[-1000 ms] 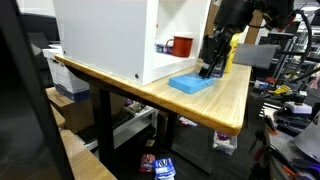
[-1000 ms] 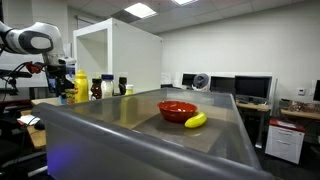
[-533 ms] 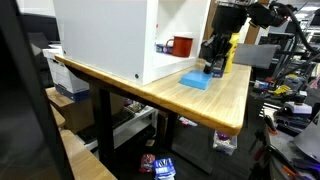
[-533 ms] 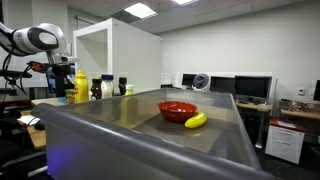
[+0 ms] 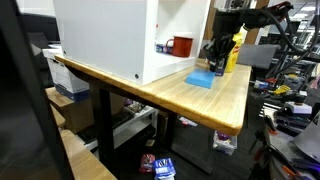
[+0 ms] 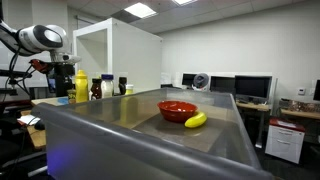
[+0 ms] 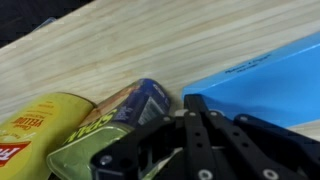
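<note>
My gripper [image 5: 213, 58] hangs a little above the far end of a flat blue box [image 5: 200, 79] lying on the wooden table [image 5: 215, 100]. In the wrist view the two black fingers [image 7: 190, 102] are pressed together with nothing between them. Their tips are over the edge of the blue box [image 7: 262, 72] and next to a green and blue tin [image 7: 122, 118]. A yellow bottle [image 7: 35, 125] lies just beyond the tin. The yellow bottle [image 5: 232, 55] stands behind the gripper in an exterior view. The arm [image 6: 45, 40] also shows at the far left beside the bottles.
A large white open-fronted cabinet [image 5: 105, 40] stands on the table with a red mug [image 5: 183, 46] inside. Several bottles and jars [image 6: 100, 88] stand on the table. A red bowl [image 6: 177, 109] and a banana [image 6: 196, 120] lie on a grey surface [image 6: 130, 125].
My gripper has moved back towards the yellow bottle. The blue box stays flat on the table.
</note>
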Motion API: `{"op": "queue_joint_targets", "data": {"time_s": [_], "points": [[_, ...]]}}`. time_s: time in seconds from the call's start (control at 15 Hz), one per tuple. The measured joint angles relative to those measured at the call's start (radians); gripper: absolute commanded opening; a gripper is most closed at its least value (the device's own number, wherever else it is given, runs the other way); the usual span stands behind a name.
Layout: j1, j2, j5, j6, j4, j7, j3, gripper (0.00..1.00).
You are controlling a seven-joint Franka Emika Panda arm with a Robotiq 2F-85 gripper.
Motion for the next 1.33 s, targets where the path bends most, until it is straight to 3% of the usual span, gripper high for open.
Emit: {"op": "queue_joint_targets", "data": {"time_s": [0.53,0.8,0.87,1.07,1.33], "points": [[0.114,0.003,0.028,-0.03,0.072,-0.158,-0.051,0.0],[0.132,-0.046,0.065,-0.038,0.085,-0.215,-0.087,0.0],[0.131,-0.068,0.068,-0.041,0.085,-0.227,-0.101,0.26],[0.124,-0.12,0.068,-0.072,0.085,-0.272,-0.136,0.35],[0.121,-0.172,0.068,-0.114,0.092,-0.433,-0.19,0.56]]}}
